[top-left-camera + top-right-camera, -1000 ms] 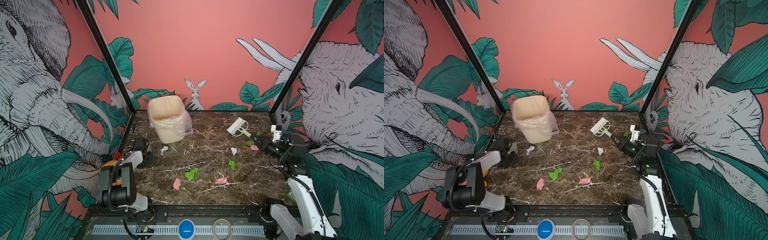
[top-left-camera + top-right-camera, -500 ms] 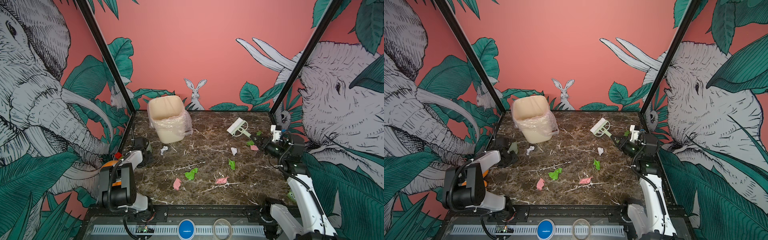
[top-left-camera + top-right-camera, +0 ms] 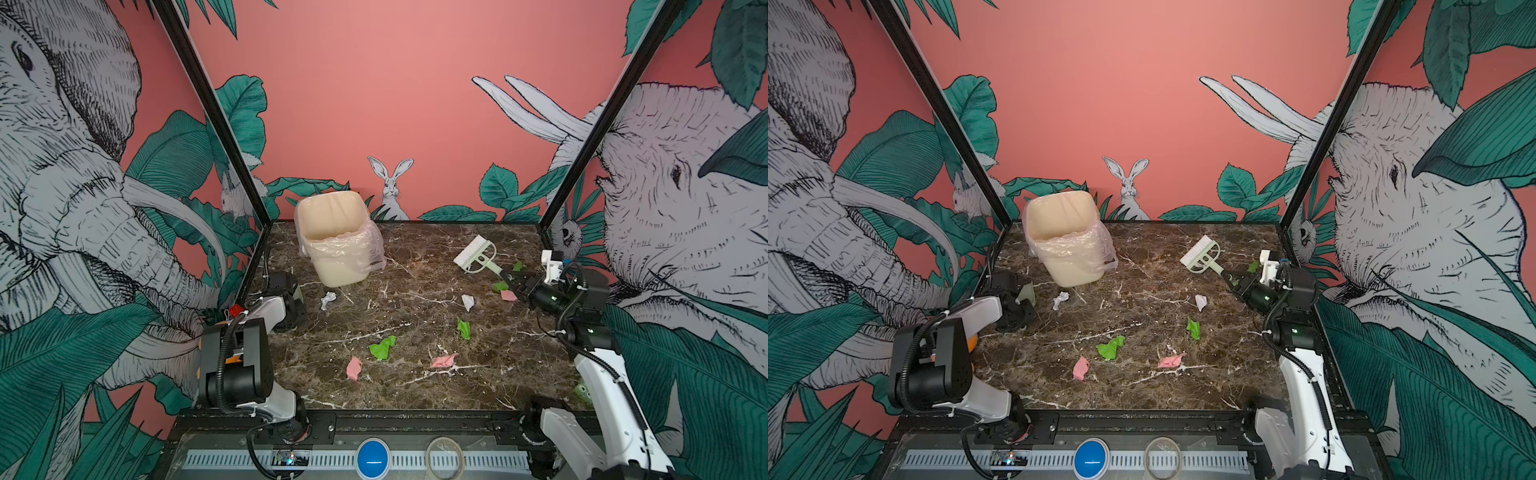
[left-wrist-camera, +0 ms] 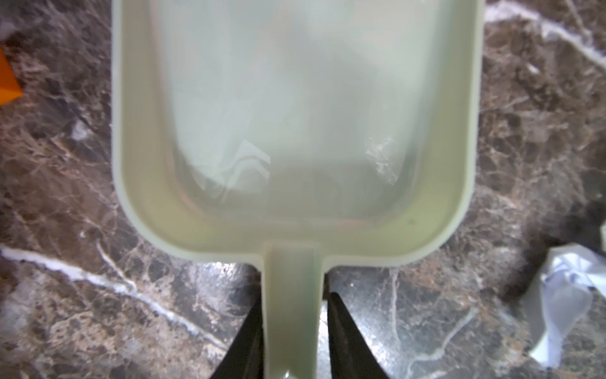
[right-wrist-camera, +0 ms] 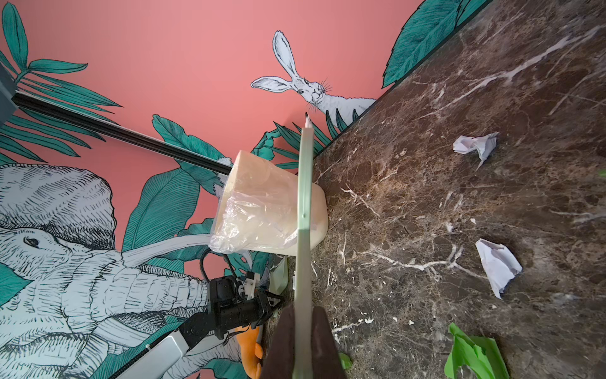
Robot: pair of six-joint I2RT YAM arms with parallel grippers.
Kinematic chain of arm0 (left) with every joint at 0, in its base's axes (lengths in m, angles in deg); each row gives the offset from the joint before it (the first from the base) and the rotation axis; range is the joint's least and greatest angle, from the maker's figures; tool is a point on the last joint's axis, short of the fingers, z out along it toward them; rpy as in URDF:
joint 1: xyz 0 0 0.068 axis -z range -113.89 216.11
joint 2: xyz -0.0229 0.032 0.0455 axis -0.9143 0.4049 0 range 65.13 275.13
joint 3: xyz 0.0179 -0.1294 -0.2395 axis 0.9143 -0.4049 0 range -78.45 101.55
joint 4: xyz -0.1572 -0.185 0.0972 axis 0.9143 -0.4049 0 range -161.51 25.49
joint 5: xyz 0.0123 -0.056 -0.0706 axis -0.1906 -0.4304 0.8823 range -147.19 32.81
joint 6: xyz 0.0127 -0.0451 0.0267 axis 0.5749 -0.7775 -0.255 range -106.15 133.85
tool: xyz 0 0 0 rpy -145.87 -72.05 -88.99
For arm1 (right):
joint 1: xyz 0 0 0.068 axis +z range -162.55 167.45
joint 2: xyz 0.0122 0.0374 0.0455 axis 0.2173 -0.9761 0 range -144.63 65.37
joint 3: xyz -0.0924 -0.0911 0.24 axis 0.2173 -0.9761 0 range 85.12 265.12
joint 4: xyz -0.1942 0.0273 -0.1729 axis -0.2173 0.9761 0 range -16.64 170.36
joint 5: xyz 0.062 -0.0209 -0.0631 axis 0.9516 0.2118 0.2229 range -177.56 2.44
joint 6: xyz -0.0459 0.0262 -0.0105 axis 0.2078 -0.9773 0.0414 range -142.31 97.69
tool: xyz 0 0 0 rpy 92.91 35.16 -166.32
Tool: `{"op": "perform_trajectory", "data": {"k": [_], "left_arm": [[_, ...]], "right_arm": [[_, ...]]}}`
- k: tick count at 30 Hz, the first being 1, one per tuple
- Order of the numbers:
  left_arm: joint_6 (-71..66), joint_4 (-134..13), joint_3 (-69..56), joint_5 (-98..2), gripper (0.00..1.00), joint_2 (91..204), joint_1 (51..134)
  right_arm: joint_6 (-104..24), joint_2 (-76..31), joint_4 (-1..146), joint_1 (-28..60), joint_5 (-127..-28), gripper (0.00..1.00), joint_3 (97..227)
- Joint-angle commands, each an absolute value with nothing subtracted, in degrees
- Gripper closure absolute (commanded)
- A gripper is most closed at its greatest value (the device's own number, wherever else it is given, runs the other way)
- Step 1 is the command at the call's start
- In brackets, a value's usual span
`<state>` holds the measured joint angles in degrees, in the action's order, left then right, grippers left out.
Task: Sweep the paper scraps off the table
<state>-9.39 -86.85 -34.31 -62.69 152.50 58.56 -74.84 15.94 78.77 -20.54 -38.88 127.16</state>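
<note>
No legible text, brand, number or label was found in any view. The only mark noted is a short white horizontal bar on the blue round disc (image 3: 373, 460) (image 3: 1091, 460) at the front rail, seen in both top views. Faint bluish marks on a crumpled white paper scrap (image 4: 564, 295) in the left wrist view are too blurred to read.
</note>
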Motion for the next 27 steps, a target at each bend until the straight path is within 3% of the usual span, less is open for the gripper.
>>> {"op": "perform_trajectory", "data": {"k": [1, 9, 17, 27], "left_arm": [[-9.1, -87.7, -33.1, -62.2, 0.67, 152.8, 58.2], [-9.2, -88.0, -33.1, -62.0, 0.72, 153.0, 58.2], [-9.3, -88.0, -33.8, -62.2, 0.86, 151.9, 58.1], [-9.2, -93.0, -34.9, -62.4, 0.92, 142.7, 58.2]], "right_arm": [[-75.4, 16.9, 76.6, -20.8, -37.8, 1.00, 128.9], [-75.4, 17.1, 76.7, -20.8, -38.0, 1.00, 128.9], [-75.4, 17.3, 76.8, -20.8, -38.0, 1.00, 128.8], [-74.4, 17.3, 78.5, -20.6, -38.1, 1.00, 129.0]]}}
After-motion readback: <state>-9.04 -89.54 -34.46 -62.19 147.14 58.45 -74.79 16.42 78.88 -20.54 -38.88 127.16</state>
